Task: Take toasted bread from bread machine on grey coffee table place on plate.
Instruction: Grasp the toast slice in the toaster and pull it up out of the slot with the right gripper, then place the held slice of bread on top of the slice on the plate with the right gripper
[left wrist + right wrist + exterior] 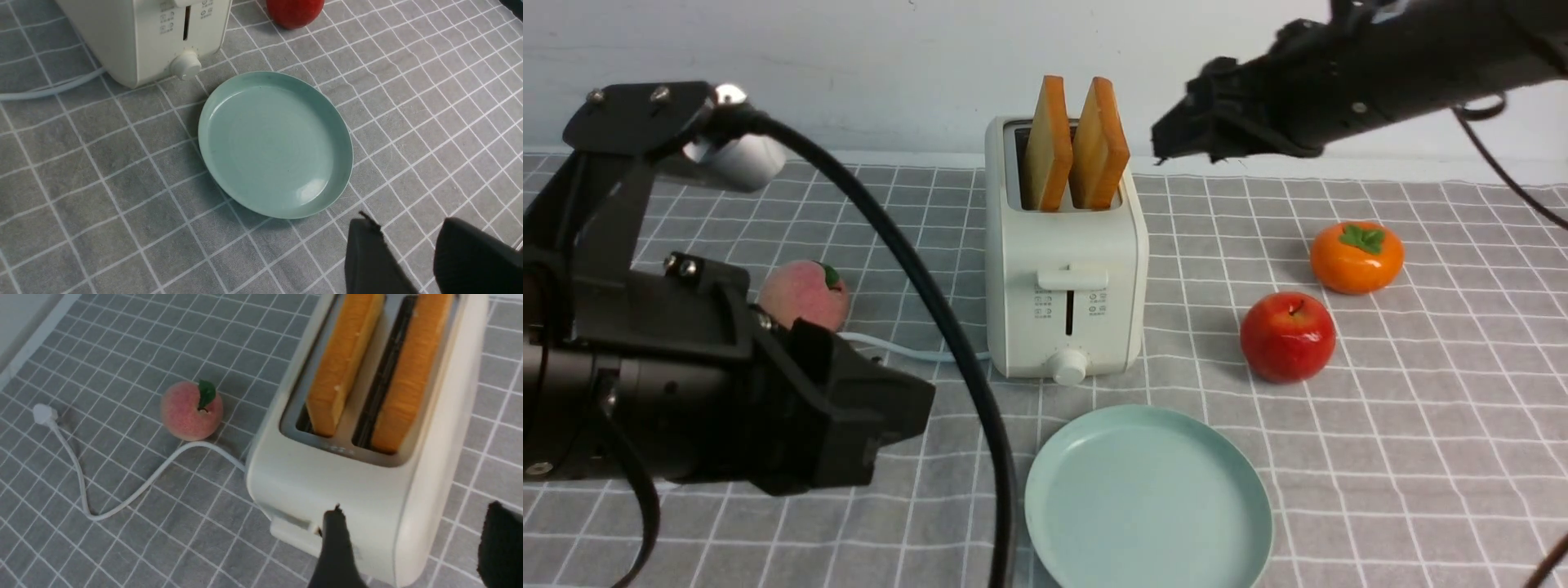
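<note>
Toast [1101, 143]: two slices, upright in toaster [1066, 278] slots. Plate [1150, 498]: bare, in front. Left gripper [402, 249]: fingers apart, nothing held. Right gripper [412, 535]: fingers apart, nothing held

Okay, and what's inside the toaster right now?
Two slices of toasted bread stand upright in the toaster, one per slot, their upper parts sticking out. Their lower parts are hidden inside the body, so how deep they go can't be seen.

2 toast slices [1074, 147] obstruct toaster [1066, 286].
</note>
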